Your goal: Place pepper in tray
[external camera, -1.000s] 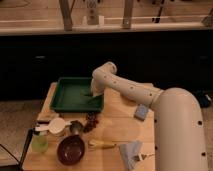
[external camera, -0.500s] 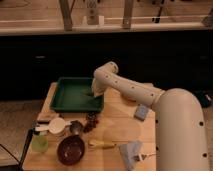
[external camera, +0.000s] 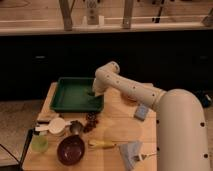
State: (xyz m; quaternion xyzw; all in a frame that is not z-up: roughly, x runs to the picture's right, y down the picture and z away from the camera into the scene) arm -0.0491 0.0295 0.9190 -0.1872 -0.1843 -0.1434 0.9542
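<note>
The dark green rectangular tray [external camera: 70,95] lies at the back left of the wooden table. My gripper [external camera: 94,93] hangs from the white arm over the tray's right part, low above its floor. I do not see the pepper; it is hidden or out of view, perhaps behind the gripper.
A round dark brown bowl [external camera: 70,149], a yellowish elongated item [external camera: 102,144], a white cup [external camera: 56,126], a pale green cup [external camera: 39,144], a small dark cluster [external camera: 91,120], a blue-grey sponge [external camera: 141,111] and a grey cloth [external camera: 130,152] lie on the table [external camera: 115,131].
</note>
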